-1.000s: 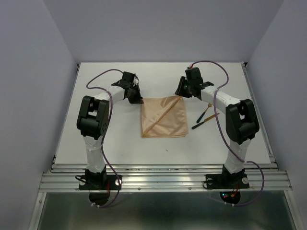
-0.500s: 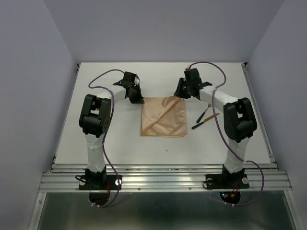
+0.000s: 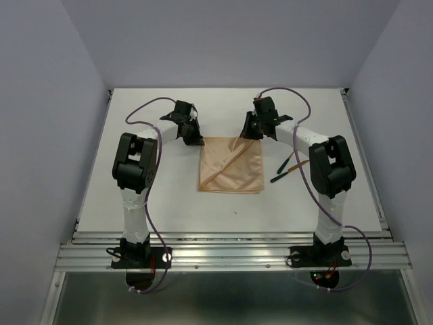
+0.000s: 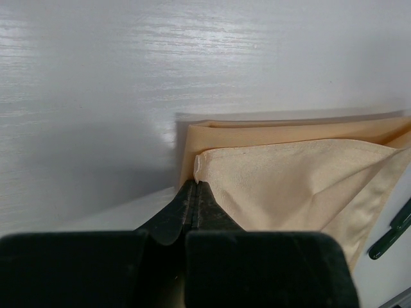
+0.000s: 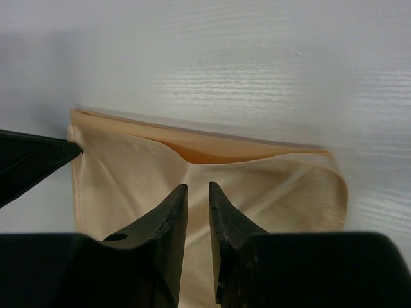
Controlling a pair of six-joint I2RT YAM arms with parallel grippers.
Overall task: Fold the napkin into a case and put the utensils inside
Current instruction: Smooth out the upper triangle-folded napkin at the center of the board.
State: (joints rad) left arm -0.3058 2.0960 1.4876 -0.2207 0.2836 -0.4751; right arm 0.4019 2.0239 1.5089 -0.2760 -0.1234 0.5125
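One napkin (image 4: 282,186) corner clenched in left hand (image 4: 194,186); right hand (image 5: 198,187): cannot tell if grasping.

The light is soft and even and comes from above, so the top view is bright and sharp, with only weak shadows on the white table (image 3: 169,203). In both wrist views the table has pale streaks of glare in the upper part, and in the left wrist view a grey shadow lies left of the napkin (image 4: 289,179). The black fingers (image 5: 226,224) at the bottom edge are very dark and a little blurred.
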